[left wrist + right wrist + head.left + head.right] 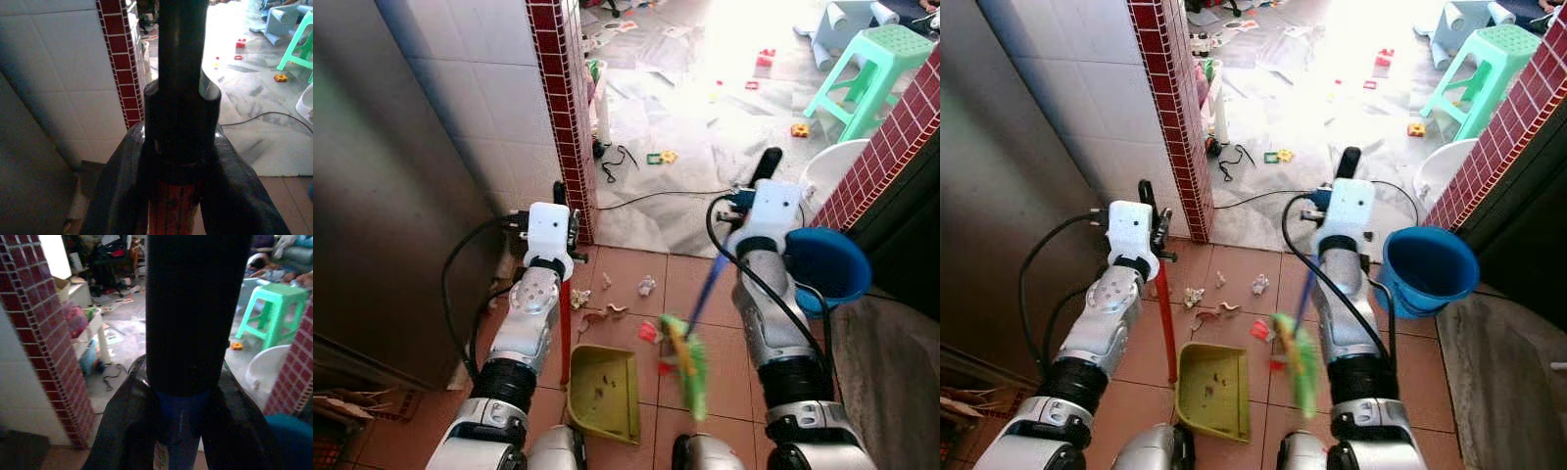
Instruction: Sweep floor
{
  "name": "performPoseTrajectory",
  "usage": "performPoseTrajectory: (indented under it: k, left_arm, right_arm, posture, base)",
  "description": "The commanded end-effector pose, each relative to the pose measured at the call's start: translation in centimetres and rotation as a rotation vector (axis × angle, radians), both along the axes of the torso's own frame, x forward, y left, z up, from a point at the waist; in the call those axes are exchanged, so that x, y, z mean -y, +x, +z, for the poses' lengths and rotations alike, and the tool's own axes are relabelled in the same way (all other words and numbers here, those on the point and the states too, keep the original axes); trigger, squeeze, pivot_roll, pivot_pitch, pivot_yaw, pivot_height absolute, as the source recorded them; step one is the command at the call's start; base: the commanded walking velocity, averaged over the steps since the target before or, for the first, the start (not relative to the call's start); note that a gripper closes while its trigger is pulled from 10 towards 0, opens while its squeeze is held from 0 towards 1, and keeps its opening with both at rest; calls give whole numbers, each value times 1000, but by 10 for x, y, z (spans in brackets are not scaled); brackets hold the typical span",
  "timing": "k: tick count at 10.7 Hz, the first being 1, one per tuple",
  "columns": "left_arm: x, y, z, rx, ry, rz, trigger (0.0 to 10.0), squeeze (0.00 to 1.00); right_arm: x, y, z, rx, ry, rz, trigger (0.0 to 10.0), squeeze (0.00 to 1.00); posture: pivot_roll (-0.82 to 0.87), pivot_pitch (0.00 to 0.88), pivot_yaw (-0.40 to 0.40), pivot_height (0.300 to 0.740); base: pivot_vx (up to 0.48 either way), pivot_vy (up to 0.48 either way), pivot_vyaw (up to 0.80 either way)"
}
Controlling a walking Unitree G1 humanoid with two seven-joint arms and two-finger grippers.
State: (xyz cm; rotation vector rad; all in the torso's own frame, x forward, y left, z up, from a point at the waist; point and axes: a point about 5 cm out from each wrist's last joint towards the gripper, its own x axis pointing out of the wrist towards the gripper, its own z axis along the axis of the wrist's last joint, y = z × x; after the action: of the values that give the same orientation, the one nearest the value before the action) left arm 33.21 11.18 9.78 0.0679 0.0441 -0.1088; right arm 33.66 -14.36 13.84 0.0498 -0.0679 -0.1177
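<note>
Left eye view shows the broom (688,360), its green bristle head blurred just above the orange floor tiles (626,274), with its blue handle running up into the right gripper (756,195). In the right wrist view the two black fingers (122,431) are clamped around that blue shaft just below its black grip. The left gripper (561,227) is closed on the red handle of the yellow-green dustpan (604,391), which sits on the tiles below that gripper and just beside the bristles. Scraps of litter (607,299) lie between the two grippers, ahead of the pan. A blue bucket (827,266) stands just beside the right gripper, and a green stool (871,73) well beyond it.
</note>
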Motion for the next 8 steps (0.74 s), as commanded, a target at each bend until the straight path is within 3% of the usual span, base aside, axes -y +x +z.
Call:
performPoseTrajectory:
  k: [1, 3, 5, 6, 7, 8]
  left_arm:
    - [2, 1, 2, 13, 9, 4, 10000, 0]
    - [3, 2, 2, 13, 8, 3, 10000, 0]
    - [4, 4, 2, 15, 8, 6, 10000, 0]
    - [4, 4, 2, 16, 8, 7, 10000, 0]
    - [4, 4, 2, 16, 9, 6, 10000, 0]
    - [4, 5, 2, 17, 9, 1, 10000, 0]
  right_arm:
    - [-7, 4, 15, 32, 64, 47, 10000, 0]
    - [-26, 5, 19, -14, 105, 239, 10000, 0]
    - [-43, -1, 22, -63, -15, 513, 10000, 0]
    - [-45, -5, 22, -80, -55, 591, 10000, 0]
    - [-49, -10, 26, -90, -31, 683, 10000, 0]
    - [-55, -16, 43, -64, 74, 803, 10000, 0]
  posture:
    - [-51, 108, 34, 740]
    - [-54, 105, 35, 740]
    - [-54, 98, 37, 740]
    - [-54, 96, 40, 740]
    - [-55, 93, 43, 740]
    - [-55, 91, 46, 740]
  base:
    - [0, 0, 0]
    - [0, 0, 0]
    - [0, 0, 0]
    - [0, 0, 0]
    - [0, 0, 0]
    - [0, 0, 0]
